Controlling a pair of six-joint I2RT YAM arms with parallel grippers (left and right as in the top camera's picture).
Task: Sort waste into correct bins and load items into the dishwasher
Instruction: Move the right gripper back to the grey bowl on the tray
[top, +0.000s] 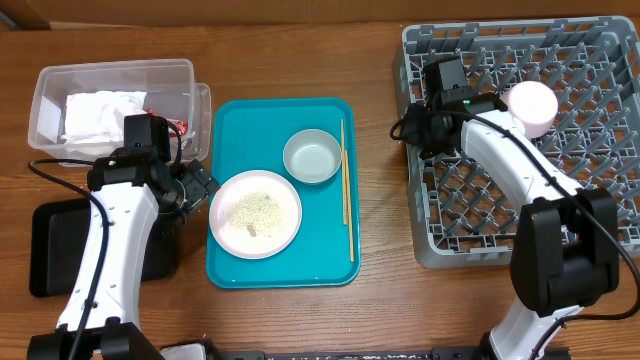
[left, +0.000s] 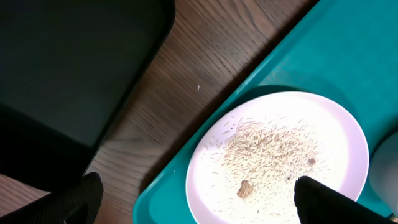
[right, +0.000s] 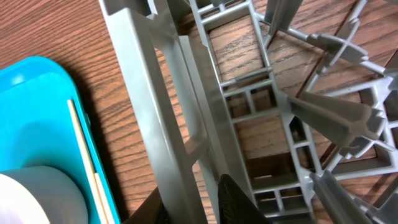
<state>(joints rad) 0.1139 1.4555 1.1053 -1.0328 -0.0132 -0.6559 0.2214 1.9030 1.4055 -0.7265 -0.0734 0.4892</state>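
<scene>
Left gripper (top: 198, 187) hangs released, empty, over the 9 o'clock rim of the large plate (top: 281, 233), which carries rice crumbs (top: 255, 210). Right gripper (top: 410, 128) sits at the 9 o'clock wall of the dish rack (top: 600, 60); I cannot tell its grip. The cup (top: 532, 105) stands inside the rack.

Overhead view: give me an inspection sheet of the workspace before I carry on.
Surface: wooden table, no spills seen.
Job's things: napkin and red wrapper in clear tub; black tray partly under left arm; plate with rice crumbs, bowl, chopsticks on teal tray; cup in rack.
Clutter: nothing seen.
Grippers: left gripper open over plate's left edge; right gripper at rack's left wall, jaws unclear.
Cables: black cable loops beside left arm.
Surroundings: nothing seen.
</scene>
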